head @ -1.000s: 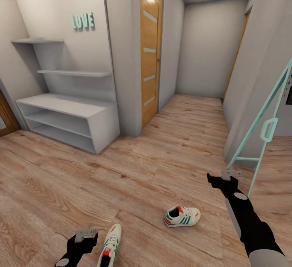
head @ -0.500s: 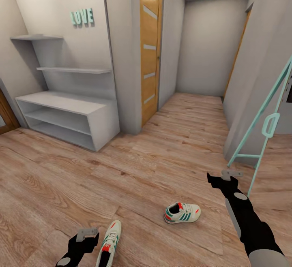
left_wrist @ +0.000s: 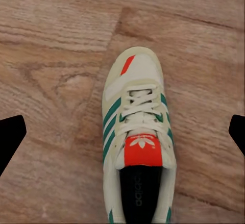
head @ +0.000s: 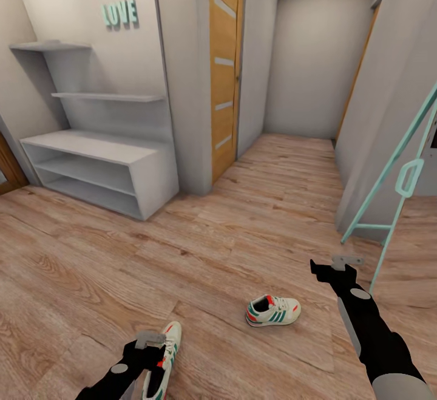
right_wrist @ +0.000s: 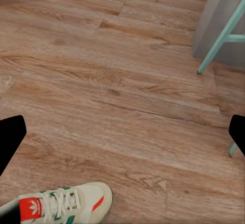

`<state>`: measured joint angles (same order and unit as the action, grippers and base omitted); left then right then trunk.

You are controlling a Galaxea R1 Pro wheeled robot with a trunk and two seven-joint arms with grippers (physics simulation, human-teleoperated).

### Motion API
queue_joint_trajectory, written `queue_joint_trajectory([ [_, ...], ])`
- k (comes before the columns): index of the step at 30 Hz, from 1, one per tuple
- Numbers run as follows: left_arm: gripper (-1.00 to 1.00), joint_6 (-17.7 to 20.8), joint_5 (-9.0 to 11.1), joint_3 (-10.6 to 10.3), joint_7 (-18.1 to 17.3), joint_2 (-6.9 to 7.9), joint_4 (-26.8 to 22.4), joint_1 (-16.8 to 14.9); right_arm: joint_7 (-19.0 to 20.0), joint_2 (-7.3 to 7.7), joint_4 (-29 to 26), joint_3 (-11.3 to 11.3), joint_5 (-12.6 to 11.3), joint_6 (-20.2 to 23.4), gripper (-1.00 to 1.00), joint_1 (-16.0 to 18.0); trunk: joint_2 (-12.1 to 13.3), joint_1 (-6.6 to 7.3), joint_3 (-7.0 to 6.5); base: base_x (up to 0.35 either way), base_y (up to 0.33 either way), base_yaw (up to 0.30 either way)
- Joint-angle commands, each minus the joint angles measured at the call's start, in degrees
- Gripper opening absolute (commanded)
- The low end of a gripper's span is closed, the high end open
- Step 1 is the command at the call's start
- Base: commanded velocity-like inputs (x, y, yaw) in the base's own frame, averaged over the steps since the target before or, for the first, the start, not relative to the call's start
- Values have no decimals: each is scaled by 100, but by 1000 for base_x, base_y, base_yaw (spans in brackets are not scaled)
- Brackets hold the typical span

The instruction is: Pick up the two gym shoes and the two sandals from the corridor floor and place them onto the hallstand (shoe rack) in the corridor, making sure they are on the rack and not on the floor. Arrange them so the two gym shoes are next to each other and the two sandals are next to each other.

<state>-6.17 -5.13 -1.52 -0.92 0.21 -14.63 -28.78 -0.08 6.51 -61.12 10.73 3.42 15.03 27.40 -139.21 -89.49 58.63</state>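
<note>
Hallstand of pale grey-white board (head: 100, 172), with two open shoe shelves, stands against the left wall. Light brown wood-plank corridor floor (head: 243, 218) carries two cream-white lace-up gym shoes with green stripes: one (head: 272, 311) lies near the right gripper (head: 340, 261); the other (left_wrist: 138, 137) sits directly beneath the left gripper (left_wrist: 122, 134), whose fingers (left_wrist: 11, 137) spread wide apart. Right gripper's fingers (right_wrist: 10, 134) also gape.

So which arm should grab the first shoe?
Left, probably. The left gripper hangs open right over the near sneaker, fingers either side. The right gripper sits off from the other sneaker.
</note>
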Motion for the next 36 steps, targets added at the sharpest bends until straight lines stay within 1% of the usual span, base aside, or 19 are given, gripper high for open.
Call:
queue_joint_trajectory([
  [1,100,4,-77,-10,2,-52,-22,-7,-1,0,-11,-3,36,35,100,2,-2,1,9,0,0,0],
  [3,100,24,-105,-9,-3,-97,-44,-8,-1,0,-12,-6,36,33,100,2,-2,1,14,0,0,0],
  [7,100,23,-130,-12,-41,-128,-54,1,-1,0,-14,-9,36,28,100,2,-2,1,17,0,0,0],
  [10,100,1,-134,-21,-126,-126,-56,18,-1,0,-14,-9,36,27,100,2,-2,1,18,0,0,0],
  [11,100,-17,-134,-28,-242,-119,-54,31,-1,0,-14,-9,36,27,100,2,-2,1,21,0,0,0],
  [17,100,-40,-117,-26,-341,-87,-38,61,-1,0,-13,-9,36,27,100,2,-2,1,59,0,0,0],
  [21,100,-198,-92,22,-353,-63,1,77,-1,0,-11,-9,36,26,100,2,-163,-87,166,0,0,0],
  [22,100,-306,-86,31,-354,-58,14,79,-1,0,-10,-9,36,26,100,2,-203,-109,193,0,0,0],
  [27,100,-566,-82,49,-356,-23,35,87,-1,0,-12,-9,36,26,100,2,-403,-218,328,0,0,0],
  [32,100,-621,-83,50,-356,-7,45,86,-1,3,-65,-2,33,35,100,2,-410,-231,482,0,0,0],
  [34,100,-624,-84,49,-356,-10,47,85,-1,6,-229,-6,30,54,100,2,-413,-236,535,0,0,0],
  [35,100,-613,-90,52,-356,-8,48,84,-1,-1,-620,-16,35,185,100,2,-414,-239,558,0,0,0],
  [36,100,-609,-91,53,-356,-9,48,84,-1,-3,-690,-16,32,249,100,2,-415,-242,581,0,0,0],
])
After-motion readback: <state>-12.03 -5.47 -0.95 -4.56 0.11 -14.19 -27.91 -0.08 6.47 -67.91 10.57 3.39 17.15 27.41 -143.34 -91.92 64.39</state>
